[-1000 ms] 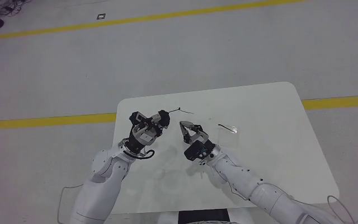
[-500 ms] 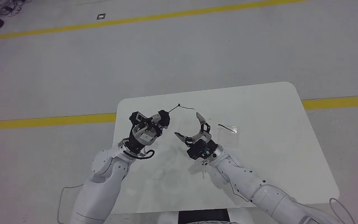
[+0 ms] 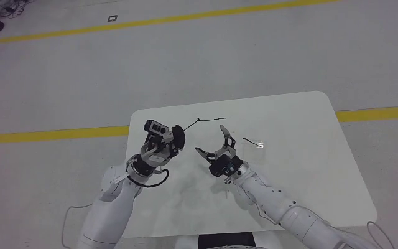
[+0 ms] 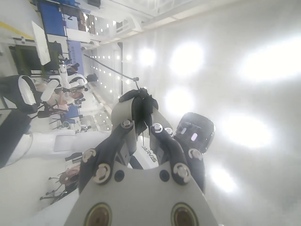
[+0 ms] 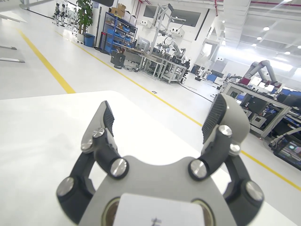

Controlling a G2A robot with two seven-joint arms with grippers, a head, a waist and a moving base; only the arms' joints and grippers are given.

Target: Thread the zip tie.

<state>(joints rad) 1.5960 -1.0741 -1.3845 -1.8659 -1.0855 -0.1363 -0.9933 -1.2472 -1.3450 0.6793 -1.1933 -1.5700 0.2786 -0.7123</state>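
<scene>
In the top view, the left gripper [image 3: 178, 137] sits just left of the frame's centre, above the far-left part of the white table [image 3: 298, 180]. In the left wrist view, this gripper [image 4: 141, 98] has its jaws pressed together, pinching the dark end of the zip tie [image 4: 135, 79]. The tie's small head stands just past the fingertips, and its thin tail runs on beyond it into open air.

In the top view, the zip tie [image 3: 210, 119] rises from the left gripper towards the upper right. It then runs nearly level across the frame's middle, clear of the table top.

The right gripper [image 3: 209, 139] is at the centre of the frame, just beside the left one and a little below the tie's free end. Its jaws are spread wide with nothing between them, and it does not touch the tie. The right wrist view shows this gripper [image 5: 162, 109] over the table [image 5: 42, 130], with the ribbed pads [image 5: 212, 116] well apart and facing each other.

To the right of the right gripper in the top view, a loose dark strip [image 3: 251, 141] lies flat on the table, apart from both grippers.

Beyond the table's far edge lies pale grey floor. One yellow line [image 3: 62, 134] crosses it at mid-height, and another yellow line [image 3: 186, 17] runs along the top of the frame.
</scene>
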